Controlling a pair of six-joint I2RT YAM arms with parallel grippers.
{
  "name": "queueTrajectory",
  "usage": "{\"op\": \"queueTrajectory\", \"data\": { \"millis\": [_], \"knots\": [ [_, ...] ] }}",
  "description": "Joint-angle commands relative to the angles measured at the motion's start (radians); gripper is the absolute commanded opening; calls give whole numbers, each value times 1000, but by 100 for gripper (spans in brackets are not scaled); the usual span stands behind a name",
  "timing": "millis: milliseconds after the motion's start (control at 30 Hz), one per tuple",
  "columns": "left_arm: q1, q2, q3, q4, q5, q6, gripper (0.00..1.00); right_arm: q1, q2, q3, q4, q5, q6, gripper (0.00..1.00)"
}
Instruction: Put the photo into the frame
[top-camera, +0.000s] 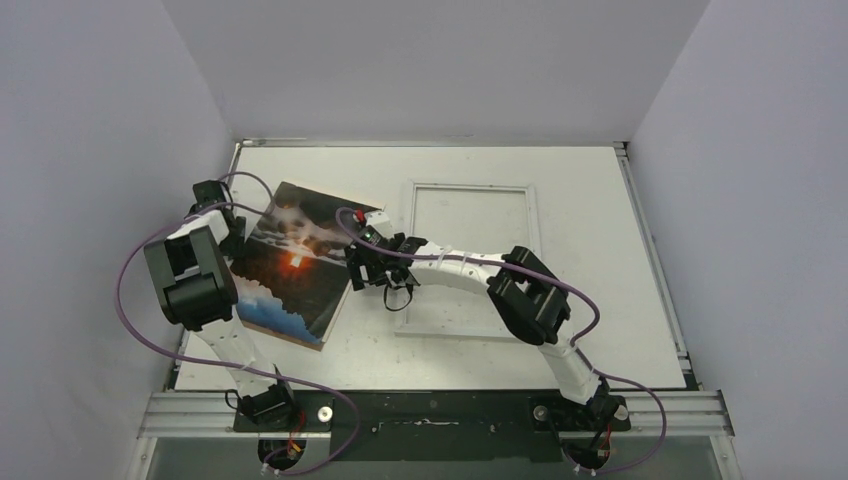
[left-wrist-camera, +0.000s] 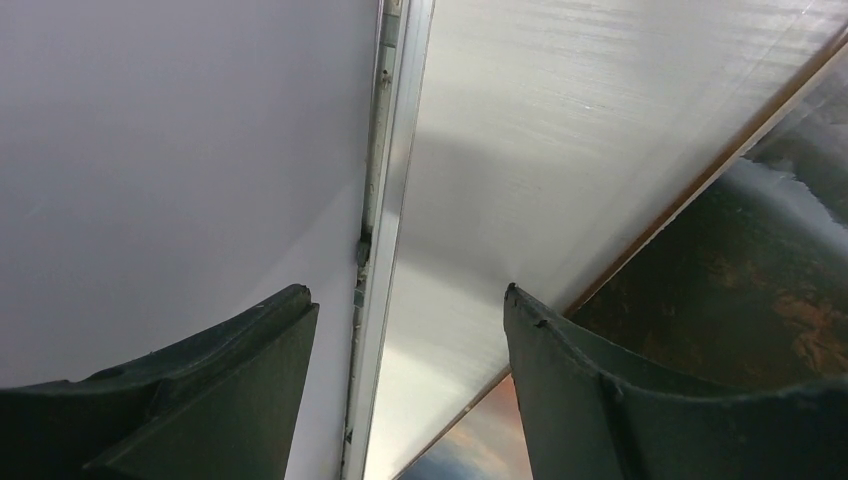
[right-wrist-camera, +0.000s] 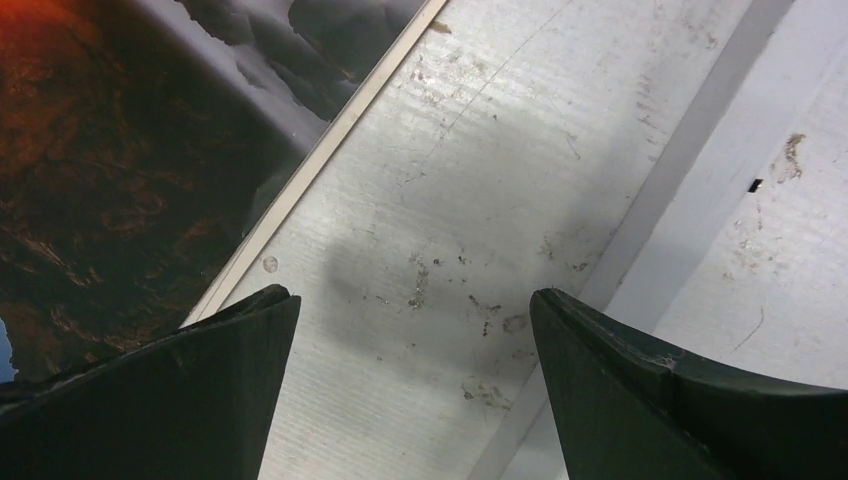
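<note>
white frame (top-camera: 470, 186): lies flat on the table (top-camera: 610, 260), right of centre, long sides running away from the arms; the right arm crosses its left border.
photo (top-camera: 295, 262): flat on the left part of the table, turned askew, fully outside the frame; a thin brown edge (top-camera: 282, 336) shows along its near side.
left gripper (left-wrist-camera: 405, 295): at the photo's left edge, hard by the left wall (top-camera: 100, 150); fingers apart with nothing between them, and the photo's edge runs under one finger.
right gripper (right-wrist-camera: 410, 295): low over bare table between the photo's right edge and the frame's left border; jaws wide, holding nothing.
open room: a bare strip between photo and frame; broad bare table right of the frame; very little between the photo and the left wall.
</note>
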Motion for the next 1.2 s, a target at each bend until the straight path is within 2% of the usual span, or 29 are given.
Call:
{"op": "queueTrajectory", "data": {
  "millis": [0,233,433,800,1167],
  "knots": [
    [21,-9,-46,-3,39,-6,68,5,-20,-23,50,-11,24,90],
    [18,-57,-98,-73,119,-28,68,-23,-37,-69,58,8,31,90],
    [15,-81,-149,-169,243,-80,69,-88,-80,-152,90,2,42,90],
    [-15,-138,-217,-219,318,-98,69,-106,-97,-168,137,-152,109,90],
    [-87,-184,-253,-218,332,-121,68,-83,-184,-317,179,-291,126,90]
  ]
}}
